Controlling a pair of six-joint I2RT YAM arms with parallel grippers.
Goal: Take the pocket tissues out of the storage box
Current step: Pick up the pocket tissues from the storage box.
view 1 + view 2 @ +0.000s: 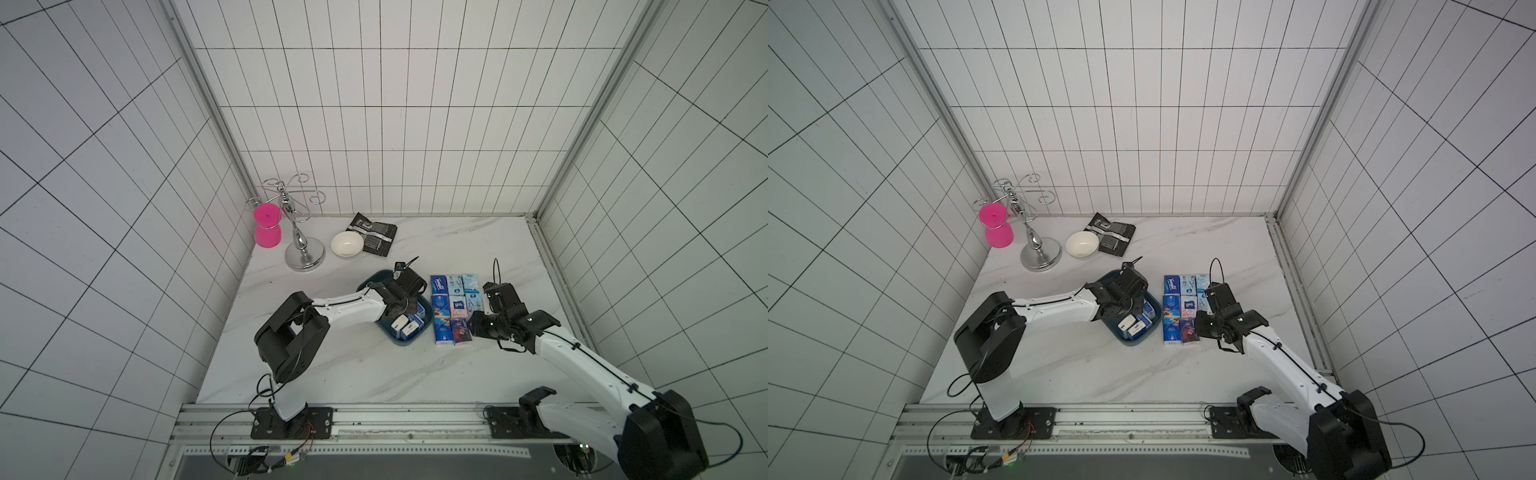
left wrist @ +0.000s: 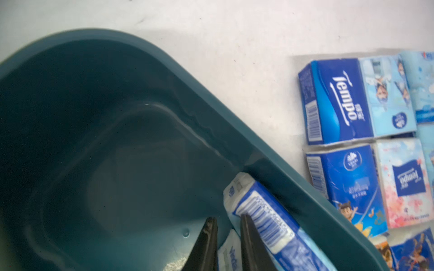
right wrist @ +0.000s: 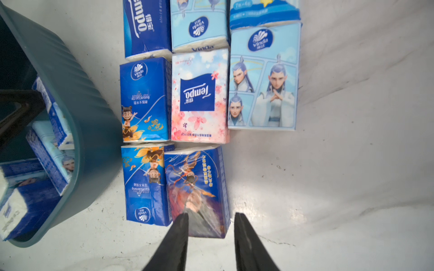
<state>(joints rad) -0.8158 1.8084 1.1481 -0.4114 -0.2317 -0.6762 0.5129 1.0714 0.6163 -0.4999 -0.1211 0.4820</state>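
Note:
The dark teal storage box (image 1: 405, 342) (image 1: 1133, 341) sits mid-table, with a few pocket tissues (image 1: 405, 326) (image 3: 54, 145) still inside at its near end. My left gripper (image 1: 405, 309) (image 2: 229, 225) reaches down into the box (image 2: 94, 117), its jaws narrow, with nothing between them. A barcode-edged packet (image 2: 263, 218) leans against the box wall beside it. Several packets (image 1: 455, 307) (image 1: 1183, 309) (image 3: 199, 96) lie in a neat grid right of the box. My right gripper (image 1: 472, 328) (image 3: 211, 221) is open and empty, just over the near end of a dark blue packet (image 3: 199, 183).
At the back left stand a chrome cup stand (image 1: 301, 245) with a pink cup (image 1: 267, 226), a white bowl (image 1: 345, 244) and a black-and-silver pouch (image 1: 374, 235). Tiled walls close in three sides. A metal rail (image 1: 374, 415) runs along the front edge.

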